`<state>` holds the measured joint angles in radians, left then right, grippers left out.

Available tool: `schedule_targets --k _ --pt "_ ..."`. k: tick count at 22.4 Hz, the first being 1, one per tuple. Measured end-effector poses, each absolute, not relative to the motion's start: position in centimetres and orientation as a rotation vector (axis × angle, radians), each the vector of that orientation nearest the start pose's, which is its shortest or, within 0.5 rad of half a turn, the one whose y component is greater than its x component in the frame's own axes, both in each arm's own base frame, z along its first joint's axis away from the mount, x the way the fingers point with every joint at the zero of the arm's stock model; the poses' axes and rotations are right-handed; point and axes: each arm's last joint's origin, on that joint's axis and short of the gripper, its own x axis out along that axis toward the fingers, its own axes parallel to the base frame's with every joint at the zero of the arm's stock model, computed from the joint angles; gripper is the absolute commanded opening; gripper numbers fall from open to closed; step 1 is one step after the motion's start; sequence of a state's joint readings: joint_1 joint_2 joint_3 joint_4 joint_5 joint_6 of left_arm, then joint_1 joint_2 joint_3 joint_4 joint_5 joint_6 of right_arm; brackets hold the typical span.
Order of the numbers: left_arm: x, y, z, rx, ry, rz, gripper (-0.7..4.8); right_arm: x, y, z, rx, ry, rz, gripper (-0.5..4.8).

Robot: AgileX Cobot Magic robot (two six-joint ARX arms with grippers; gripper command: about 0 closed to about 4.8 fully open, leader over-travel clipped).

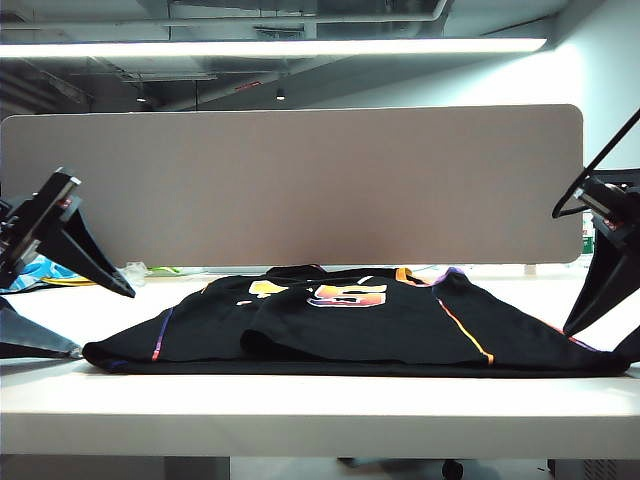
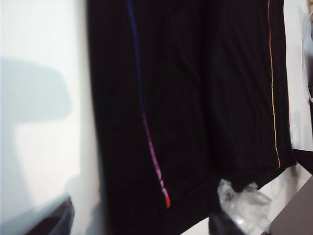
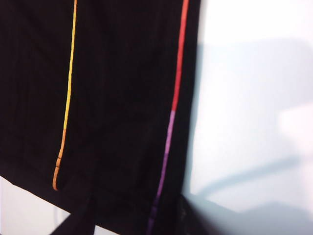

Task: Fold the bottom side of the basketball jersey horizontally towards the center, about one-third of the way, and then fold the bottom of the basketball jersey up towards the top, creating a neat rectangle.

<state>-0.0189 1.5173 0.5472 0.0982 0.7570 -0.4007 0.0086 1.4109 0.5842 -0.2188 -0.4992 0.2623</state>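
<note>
Exterior view: large black sleeveless fabric basketball jersey (image 1: 350, 325) spread flat on the white tabletop (image 1: 300, 410), orange-yellow numerals facing up, near hem running along the front edge. Already lying partly doubled, with a soft ridge across its middle. Left gripper (image 1: 55, 285) down at the left end of the garment, dark fingers splayed wide, nothing between them. Right gripper (image 1: 612, 315) down at the right end, only partly in frame; jaws apart and empty as far as visible. Grey partition panel (image 1: 290, 185) standing behind.

Left wrist view: black cloth (image 2: 195, 112) with purple-to-red piping (image 2: 151, 152) directly below, bare tabletop (image 2: 39, 98) beside it; crumpled clear plastic (image 2: 242, 198) near the far edge. Two fingertips in frame.

Right wrist view: orange-yellow piping (image 3: 68, 93) and red-to-purple piping (image 3: 173, 98) on black cloth, white tabletop (image 3: 254, 73) alongside; dark finger (image 3: 78, 220) low in frame.

Judged advice for the next fold: bring both grippers evenly onto the hem corners, pinch every layer, lift together, carry straight toward the top, match edges, then release flat.
</note>
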Motion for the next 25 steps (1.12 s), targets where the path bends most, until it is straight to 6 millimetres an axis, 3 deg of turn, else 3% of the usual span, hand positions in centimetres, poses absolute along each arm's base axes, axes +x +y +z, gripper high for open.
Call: schedule_targets --k 5,18,22,25 --pt "24.9 -3.8 13.1 -0.646 0.993 -0.586 3.4 23.5 1.6 14.4 0.49 1.084 0.325 2.25" --pt "25.9 -4.2 11.8 -0.668 1.019 -0.652 3.39 23.5 1.6 14.4 0.491 1.088 0.325 2.25" --pt "25.9 -4.3 11.8 -0.668 1.02 -0.655 3.25 23.3 1.7 14.3 0.516 1.105 0.351 2.25" --pt "25.8 -4.3 11.8 -0.662 1.022 -0.666 2.71 23.3 1.7 14.3 0.516 1.106 0.351 2.14"
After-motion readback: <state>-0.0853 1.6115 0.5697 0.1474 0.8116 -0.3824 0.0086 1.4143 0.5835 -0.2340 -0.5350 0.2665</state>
